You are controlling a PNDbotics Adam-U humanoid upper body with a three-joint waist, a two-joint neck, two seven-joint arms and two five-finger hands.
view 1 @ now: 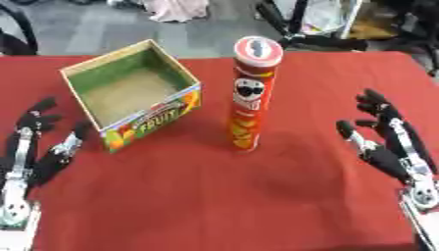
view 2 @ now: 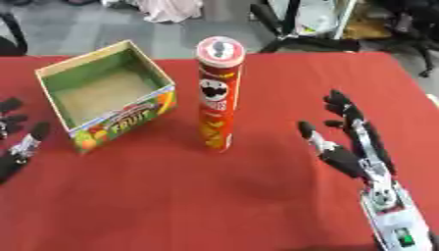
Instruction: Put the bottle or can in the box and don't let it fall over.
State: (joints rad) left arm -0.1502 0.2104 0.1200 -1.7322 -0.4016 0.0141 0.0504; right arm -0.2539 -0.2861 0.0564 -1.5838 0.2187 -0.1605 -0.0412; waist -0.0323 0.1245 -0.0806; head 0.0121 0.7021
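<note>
A tall red chip can with a red-and-white lid stands upright on the red table, just right of an open cardboard fruit box with a green inside and nothing in it. My left hand hovers open at the lower left, fingers pointing up, a little left of the box. At the lower right my right hand hovers open too, well to the right of the can. Neither hand touches anything.
Beyond the table's far edge are a grey floor, chair legs and a pale cloth. Red tabletop stretches in front of the can and box.
</note>
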